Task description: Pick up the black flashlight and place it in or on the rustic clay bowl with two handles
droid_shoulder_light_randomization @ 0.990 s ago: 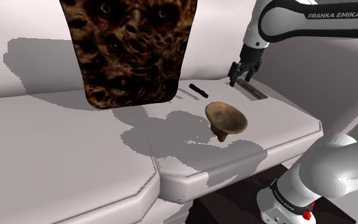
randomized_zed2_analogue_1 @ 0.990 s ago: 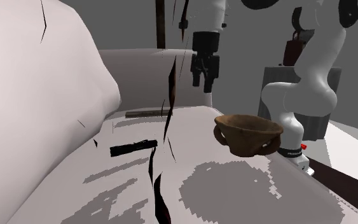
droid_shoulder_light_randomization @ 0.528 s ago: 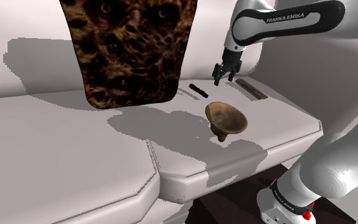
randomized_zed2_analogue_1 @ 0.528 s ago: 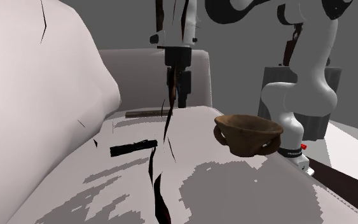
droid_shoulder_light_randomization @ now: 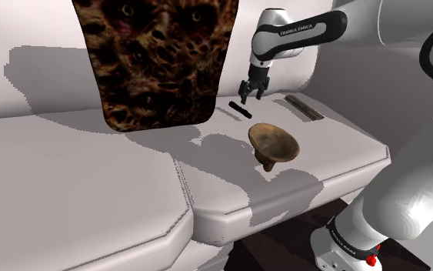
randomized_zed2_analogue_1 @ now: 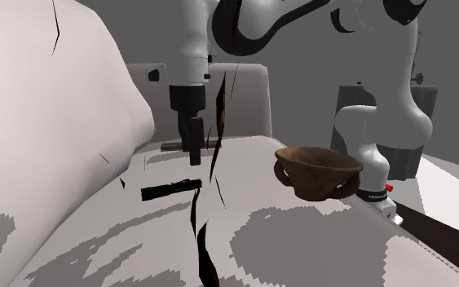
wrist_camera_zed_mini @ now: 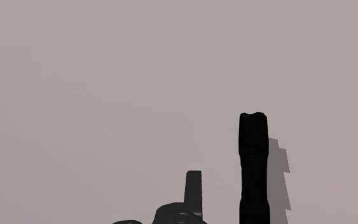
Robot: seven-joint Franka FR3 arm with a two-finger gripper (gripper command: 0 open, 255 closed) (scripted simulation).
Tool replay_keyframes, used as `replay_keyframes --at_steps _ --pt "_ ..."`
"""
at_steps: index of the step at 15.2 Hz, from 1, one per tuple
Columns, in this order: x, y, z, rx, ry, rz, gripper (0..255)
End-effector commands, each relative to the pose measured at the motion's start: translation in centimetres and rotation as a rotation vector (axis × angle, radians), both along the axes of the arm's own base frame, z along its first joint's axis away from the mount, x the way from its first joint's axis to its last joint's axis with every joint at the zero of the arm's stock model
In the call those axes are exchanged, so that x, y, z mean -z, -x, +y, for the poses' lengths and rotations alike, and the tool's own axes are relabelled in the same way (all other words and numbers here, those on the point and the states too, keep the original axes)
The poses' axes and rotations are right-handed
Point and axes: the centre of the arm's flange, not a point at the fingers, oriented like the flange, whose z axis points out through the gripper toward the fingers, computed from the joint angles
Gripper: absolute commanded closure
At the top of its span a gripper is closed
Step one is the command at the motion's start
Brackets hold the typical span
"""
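Gripper (droid_shoulder_light_randomization: 248, 98) with fingers spread apart, gripping nothing, hovering just above black flashlight (droid_shoulder_light_randomization: 240, 108) lying flat on pale cushion (droid_shoulder_light_randomization: 91, 169), brown two-handled bowl (droid_shoulder_light_randomization: 274, 144) near, at flashlight's 4 o'clock in shoulder view

a living room in a home, it seems. everything rests on a pale sofa (droid_shoulder_light_randomization: 91, 177) with broad seat cushions, a padded backrest (droid_shoulder_light_randomization: 30, 38) and an armrest (randomized_zed2_analogue_1: 252, 98) at one end. a dark brown mottled throw (droid_shoulder_light_randomization: 157, 54) hangs over the backrest, and a plain grey wall (randomized_zed2_analogue_1: 317, 49) stands behind.
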Motion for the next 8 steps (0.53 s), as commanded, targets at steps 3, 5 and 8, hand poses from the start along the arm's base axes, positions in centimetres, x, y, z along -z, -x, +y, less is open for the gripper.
replay_keyframes --at_steps 3,5,8 --pt "2.5 -4.6 -0.2 -0.029 -0.015 0.005 0" --pt "3.6 -4.6 -0.2 -0.029 -0.015 0.005 0" --pt "5.1 -4.6 -0.2 -0.029 -0.015 0.005 0"
